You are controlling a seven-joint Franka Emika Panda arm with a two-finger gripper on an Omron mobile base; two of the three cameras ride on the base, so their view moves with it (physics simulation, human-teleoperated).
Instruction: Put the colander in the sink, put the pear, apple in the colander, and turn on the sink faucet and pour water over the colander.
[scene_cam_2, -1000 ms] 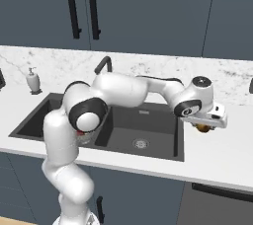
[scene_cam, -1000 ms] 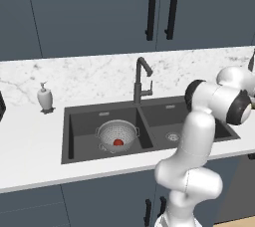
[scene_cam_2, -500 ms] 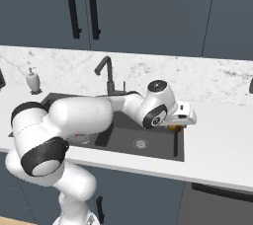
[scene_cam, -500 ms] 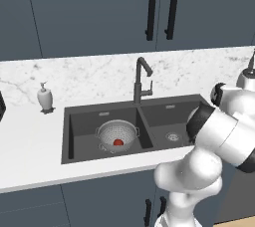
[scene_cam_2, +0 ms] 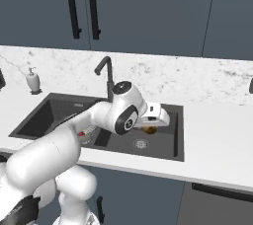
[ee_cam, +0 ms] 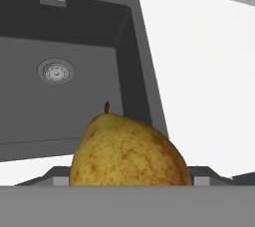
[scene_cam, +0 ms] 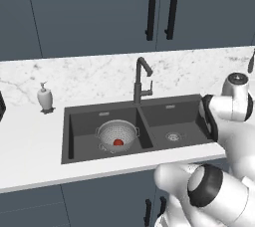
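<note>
The pear (ee_cam: 129,151), yellowish-brown with a short stem, sits between my gripper's fingers and looms close in the hand view. My gripper (scene_cam_2: 150,129) is shut on the pear (scene_cam_2: 149,131) and hangs above the right basin of the dark sink (scene_cam_2: 163,142), near its right wall. The silver colander (scene_cam: 117,132) stands in the left basin of the sink (scene_cam: 184,121), and the red apple (scene_cam: 118,142) lies inside it. The dark faucet (scene_cam: 140,79) rises behind the divider between the basins, its spout hooked forward over the divider.
A white soap dispenser (scene_cam: 45,96) stands on the marble counter left of the sink. The right basin's round drain (ee_cam: 56,70) lies below and to the left of the pear. White counter (ee_cam: 209,71) runs to the right of the sink. Dark cabinets hang above.
My arm has swung left with the pear, from over the counter right of the sink to above the right basin. The colander and apple have stayed put.
</note>
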